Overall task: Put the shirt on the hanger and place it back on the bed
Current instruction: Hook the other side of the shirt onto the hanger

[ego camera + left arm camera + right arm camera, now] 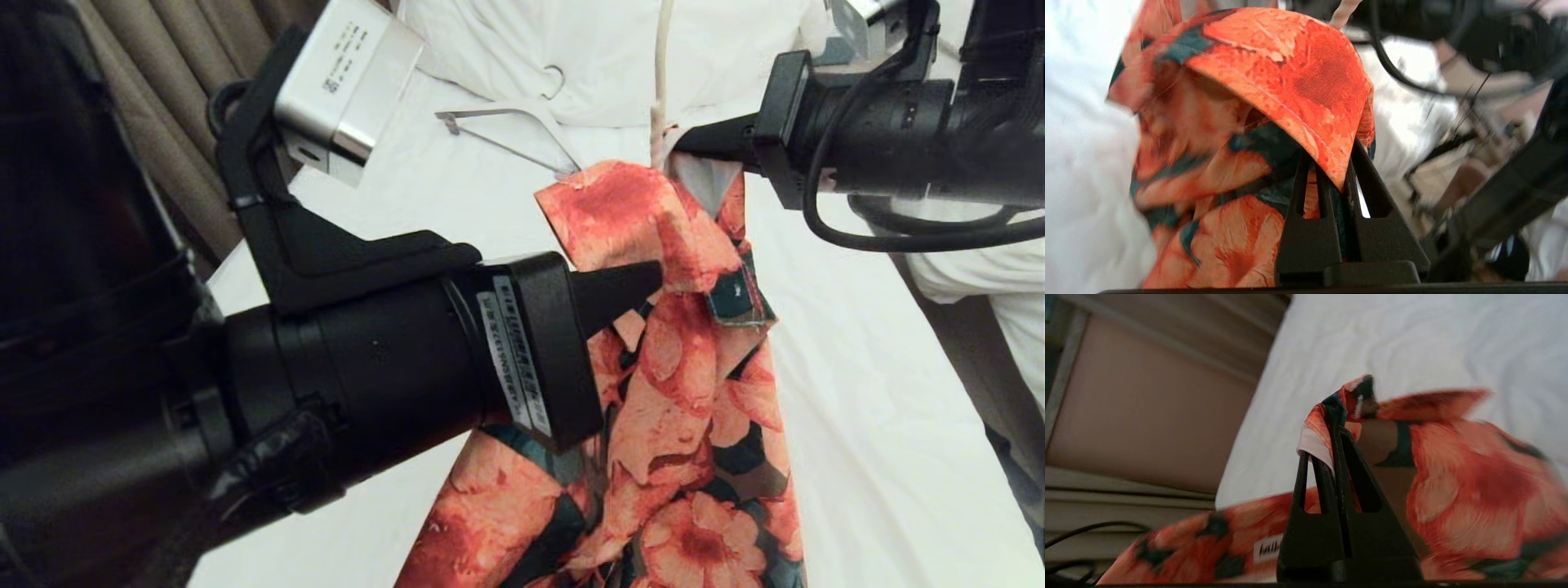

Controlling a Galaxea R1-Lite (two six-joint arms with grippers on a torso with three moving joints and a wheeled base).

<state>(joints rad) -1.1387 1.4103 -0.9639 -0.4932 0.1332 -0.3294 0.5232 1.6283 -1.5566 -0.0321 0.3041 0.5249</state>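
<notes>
Head view: the shirt, orange-pink flowers on dark green, hangs lengthwise above the bed, long axis running from the pillow end toward the foot. The left pincer and right pincer are each clamped on its upper edge; the hanger lies on the bed, left of the right pincer.

Left wrist view: the left pincer pinches a floral fold.

Right wrist view: the right pincer grips a pale-lined edge.

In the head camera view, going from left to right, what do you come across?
Beige curtain → left hand closed on the orange-flowered dark green shirt → thick white hanger with grey metal bar lying on the white bed → orange-flowered shirt → right hand gripping the shirt's top.
</notes>
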